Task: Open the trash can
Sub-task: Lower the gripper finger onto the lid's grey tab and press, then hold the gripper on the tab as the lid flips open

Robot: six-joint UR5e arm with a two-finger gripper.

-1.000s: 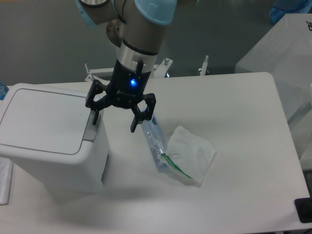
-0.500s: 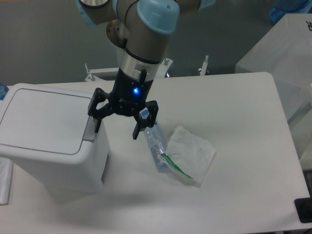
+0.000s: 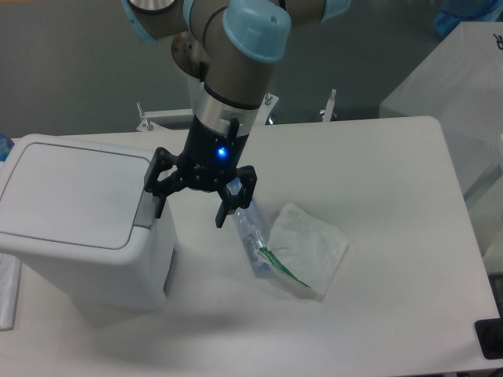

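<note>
The trash can (image 3: 78,228) is a large white boxy bin at the left of the table, its flat white lid (image 3: 71,192) lying shut. Its grey push tab (image 3: 145,210) sits at the lid's right edge. My gripper (image 3: 191,212) hangs from the arm just right of the bin, open and empty. Its left finger (image 3: 157,200) is right over the tab; I cannot tell if it touches. Its right finger (image 3: 225,210) hangs over the table beside the bin.
A clear plastic packet (image 3: 250,229) and a white flat pouch (image 3: 308,247) lie on the white table (image 3: 377,196) just right of the gripper. A white box (image 3: 452,78) stands at the far right. A metal frame (image 3: 157,118) stands behind the table.
The gripper has moved slightly down and to the right, staying open; its left finger has come lower over the grey tab. The lid has not moved.
</note>
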